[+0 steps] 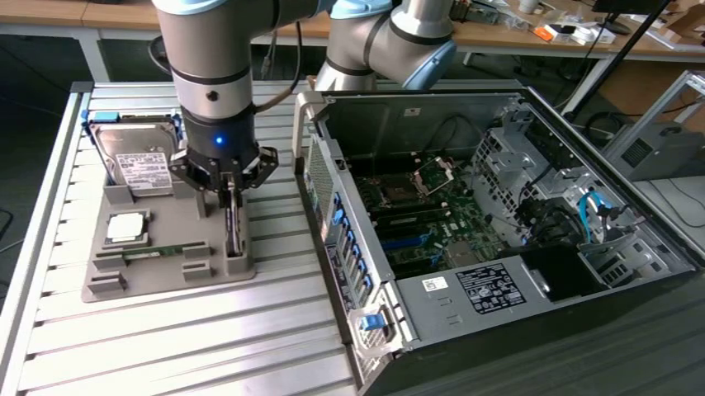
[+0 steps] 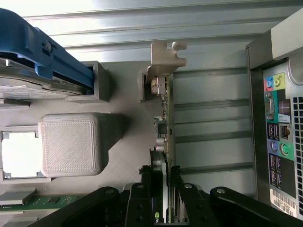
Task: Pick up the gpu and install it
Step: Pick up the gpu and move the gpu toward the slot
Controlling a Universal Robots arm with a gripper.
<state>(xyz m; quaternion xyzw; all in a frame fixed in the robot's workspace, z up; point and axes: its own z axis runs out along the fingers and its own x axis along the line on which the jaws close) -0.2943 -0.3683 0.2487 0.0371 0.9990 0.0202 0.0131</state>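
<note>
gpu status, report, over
tool shut on gpu, mid-edge. gpu upright in holder slot, not lifted. case open alongside, nothing against the card.

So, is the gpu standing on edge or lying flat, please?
On edge: the gpu stands upright in the grey holder's slot, the gripper right over it.

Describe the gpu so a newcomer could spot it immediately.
On the exterior view's left of the open PC case lies a grey holder tray. On the tray's edge nearest the case, under the tool, the gpu stands edge-on: a thin dark strip, unlike the white-labelled hard drive and green memory stick.
</note>
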